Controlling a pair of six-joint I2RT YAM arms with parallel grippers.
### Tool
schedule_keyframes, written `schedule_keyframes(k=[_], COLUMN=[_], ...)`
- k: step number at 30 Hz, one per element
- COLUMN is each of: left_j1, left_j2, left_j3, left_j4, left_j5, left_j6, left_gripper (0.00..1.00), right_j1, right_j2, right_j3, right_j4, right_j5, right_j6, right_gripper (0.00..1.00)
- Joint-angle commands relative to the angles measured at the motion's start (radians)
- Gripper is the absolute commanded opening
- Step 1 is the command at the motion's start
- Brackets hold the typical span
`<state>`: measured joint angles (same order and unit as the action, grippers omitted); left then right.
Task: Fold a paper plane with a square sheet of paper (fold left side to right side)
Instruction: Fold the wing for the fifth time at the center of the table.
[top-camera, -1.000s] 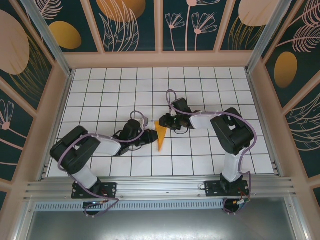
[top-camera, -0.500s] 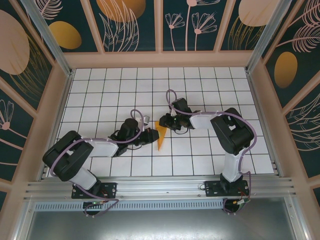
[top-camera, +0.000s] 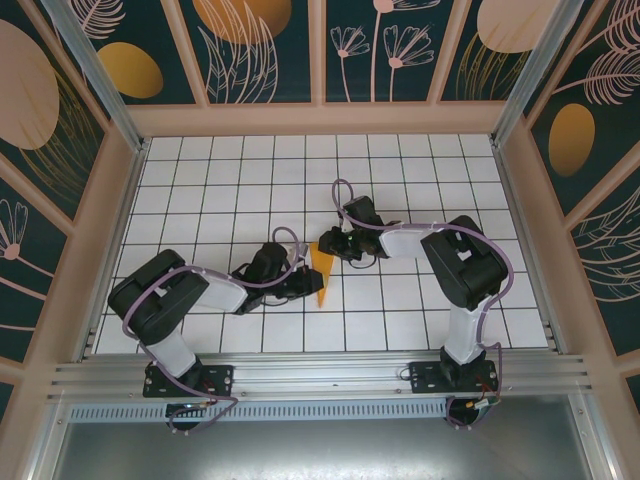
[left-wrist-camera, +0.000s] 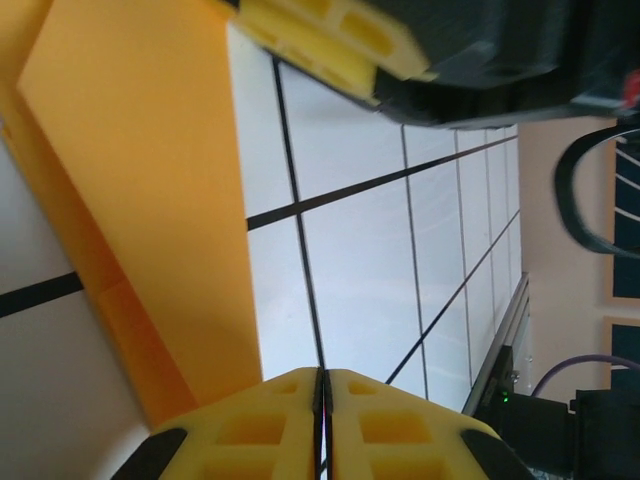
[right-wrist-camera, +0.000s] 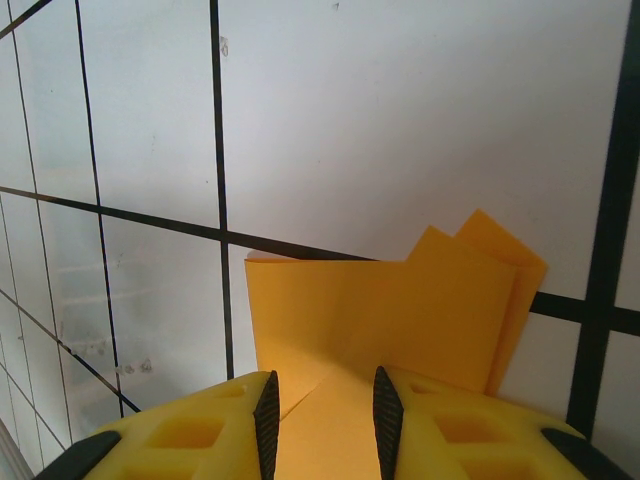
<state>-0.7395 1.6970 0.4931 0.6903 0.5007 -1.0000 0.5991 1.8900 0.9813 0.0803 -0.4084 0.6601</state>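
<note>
**A:** Where's the bright orange folded paper plane (top-camera: 322, 275)?

**B:** Flat on the white gridded tabletop (top-camera: 200, 180), point toward the arm bases.

**A:** Any room around it?

**B:** The left gripper (top-camera: 306, 284) reaches over it to its right edge, yellow pads pressed together on nothing. The right gripper (top-camera: 327, 247) is over its wide far end, fingers slightly apart, orange between them. Past the plane, bare tiles reach the beige wooden frame (top-camera: 320, 118).

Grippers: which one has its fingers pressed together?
The left gripper: its yellow fingers meet; the right gripper has a gap showing the paper plane.
</note>
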Motion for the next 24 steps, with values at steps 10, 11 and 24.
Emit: schedule_keyframes(k=[10,11,24], left_j1=[-0.026,-0.028,-0.049], left_j2=[0.075,0.076,0.084], left_j3=[0.033,0.032,0.030], left_j4=[-0.044,-0.052,-0.222], left_j5=[-0.010,-0.018,-0.114], left_j6=[-0.008,-0.008,-0.007], left_gripper=[0.15,0.15,0.10], right_j1=[0.009,0.009,-0.005], right_j2=[0.046,0.044,-0.037], right_j3=[-0.019,-0.019,-0.020], right_j4=[-0.107,-0.108,-0.027], right_j5=[0.066,0.068,0.025], right_j6=[-0.019,-0.019,-0.047], right_gripper=[0.34,0.34,0.34])
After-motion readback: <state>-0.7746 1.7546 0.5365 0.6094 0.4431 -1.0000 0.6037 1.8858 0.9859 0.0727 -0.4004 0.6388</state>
